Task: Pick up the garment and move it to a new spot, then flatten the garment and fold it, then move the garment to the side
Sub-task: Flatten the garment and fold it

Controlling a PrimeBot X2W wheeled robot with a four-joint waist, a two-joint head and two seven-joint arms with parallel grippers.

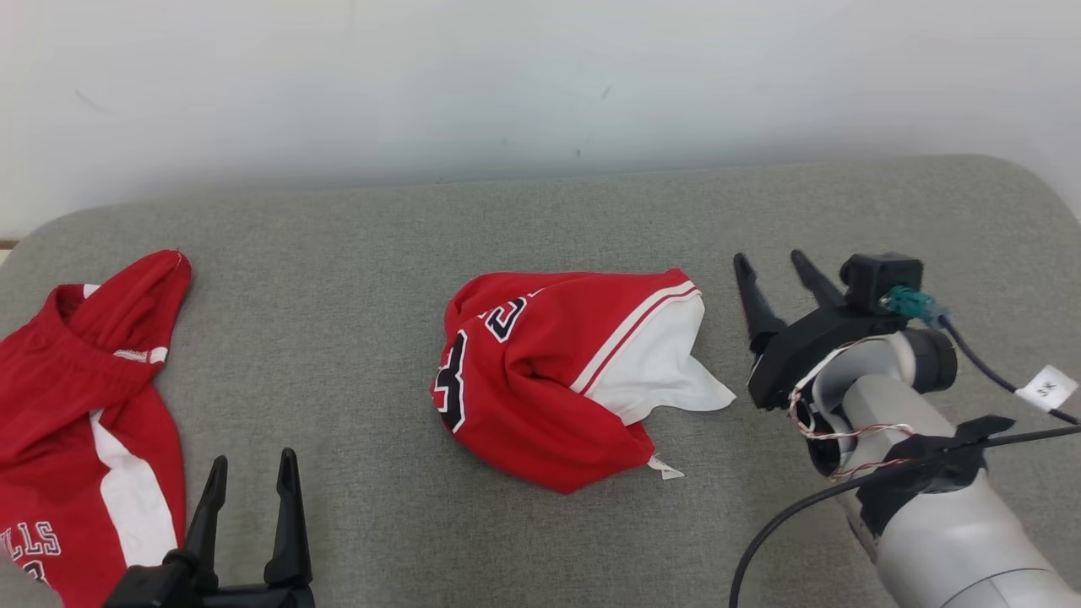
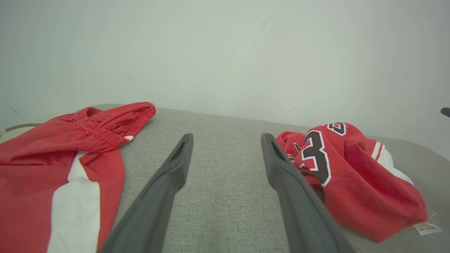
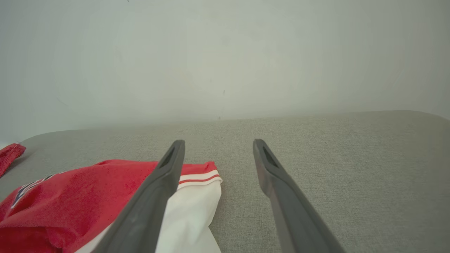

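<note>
The crumpled red jersey lies in the middle of the worktop. The right gripper is just beside its white edge and the left gripper is nearer the red shorts, both with fingers spread and empty. To flatten it well, I'd pinch a single layer at opposite hems and draw them apart, keeping low.

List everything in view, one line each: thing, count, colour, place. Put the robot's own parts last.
crumpled jersey: one, red with white trim and black numerals, middle of the cushion
second garment: one, red with a white stripe, left end of the cushion
tag: one, white, at the jersey's near edge
cushion: one, grey, under both garments
wall: one, white, behind the cushion
left gripper: one, black, lower left, jaws open, empty
right gripper: one, black, right of the jersey, jaws open, empty
cable: one, black, along the right forearm
</note>
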